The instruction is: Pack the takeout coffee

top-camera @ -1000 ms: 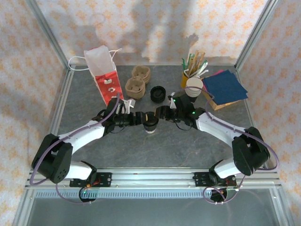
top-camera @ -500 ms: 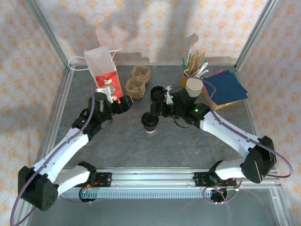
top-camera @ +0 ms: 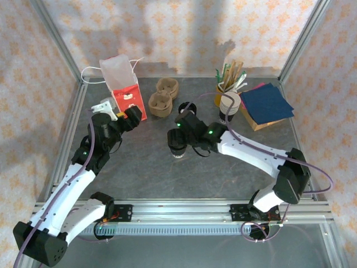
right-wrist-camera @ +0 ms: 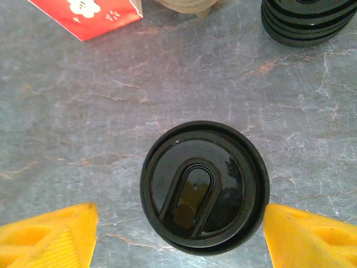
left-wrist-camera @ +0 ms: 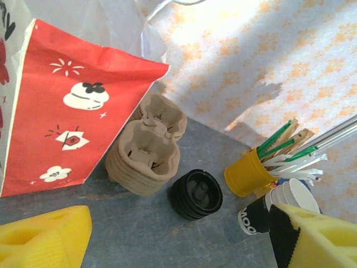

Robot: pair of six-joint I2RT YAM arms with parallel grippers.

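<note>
Black plastic caps the small paper takeout coffee cup point(top-camera: 177, 144), dark above and whitish at the bottom, which stands upright on the grey stone-look table point(top-camera: 145, 173) near its middle, on the same spot as a second ago. The arms around it have changed. Back then both grippers flanked the cup closely, one from each side. Now the left gripper point(top-camera: 127, 115) has pulled away to the left rear and sits just beside the red-and-white paper bag point(top-camera: 124, 89), well apart from the cup. Its wrist camera shows the yellow fingertips point(left-wrist-camera: 44, 237) spread wide with nothing between them. Beyond them lie the stack of brown moulded-pulp cup carriers point(left-wrist-camera: 146, 148), the pile of loose black lids point(left-wrist-camera: 195, 194), the yellow pot of stirrers and straws point(left-wrist-camera: 248, 173) and the stack of lidless white cups point(left-wrist-camera: 281, 198).

The right gripper point(right-wrist-camera: 178, 237) was just behind the cup half a second ago and has shifted a little. It now hangs directly above the cup, whose round lid point(right-wrist-camera: 203, 187) faces the wrist camera. Its fingers stand wide, straddling the cup without gripping it. There is a clear gap on one side, while the other yellow pad point(right-wrist-camera: 312, 234) is just beside the rim – whether it touches I cannot tell. A dark blue napkin pile point(top-camera: 266, 103) lies at the right rear, as before.
</note>
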